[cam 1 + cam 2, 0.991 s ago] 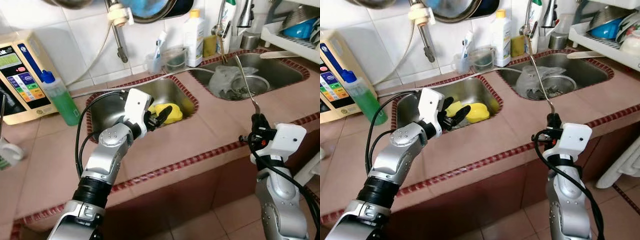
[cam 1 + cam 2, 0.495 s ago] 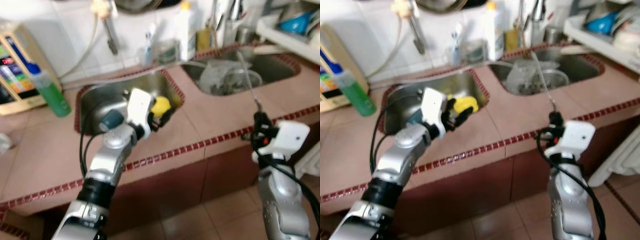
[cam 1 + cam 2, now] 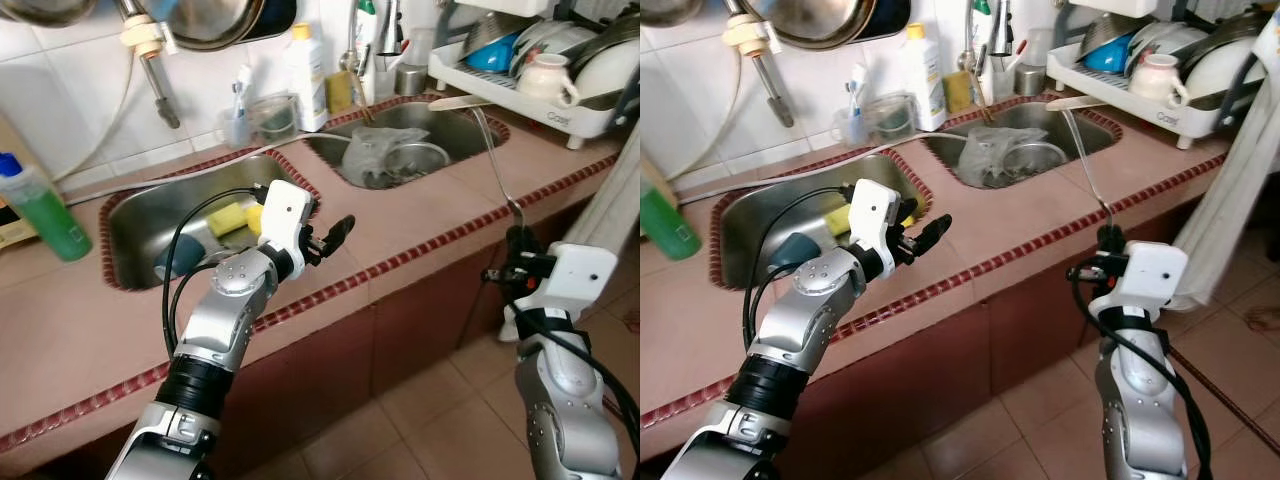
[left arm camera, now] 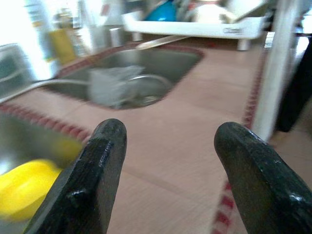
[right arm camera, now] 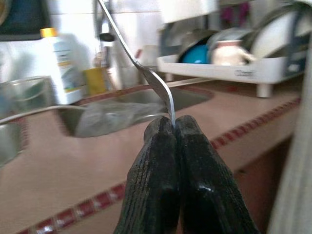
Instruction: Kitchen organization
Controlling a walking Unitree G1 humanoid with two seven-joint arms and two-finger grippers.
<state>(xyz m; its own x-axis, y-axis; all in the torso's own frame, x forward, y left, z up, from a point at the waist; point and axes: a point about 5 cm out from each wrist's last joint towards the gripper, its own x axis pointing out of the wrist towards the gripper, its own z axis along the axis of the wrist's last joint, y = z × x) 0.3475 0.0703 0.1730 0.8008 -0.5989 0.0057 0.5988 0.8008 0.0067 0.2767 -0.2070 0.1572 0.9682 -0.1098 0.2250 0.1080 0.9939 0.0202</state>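
While robot has backed off & turned right since 1 s ago, right gripper (image 3: 517,238) stays clamped on spoon (image 3: 493,160), handle rising straight above it. Left gripper (image 3: 334,233), fingers apart & empty, hovers over counter (image 3: 420,215); dish rack (image 3: 1160,85) beyond spoon tip, likely drop-off.

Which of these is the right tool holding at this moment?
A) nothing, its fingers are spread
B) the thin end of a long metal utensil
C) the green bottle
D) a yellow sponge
B: the right tool has its fingers pressed together on the thin end of a long metal utensil, which rises above it toward the sink; the yellow sponge lies in the left basin.
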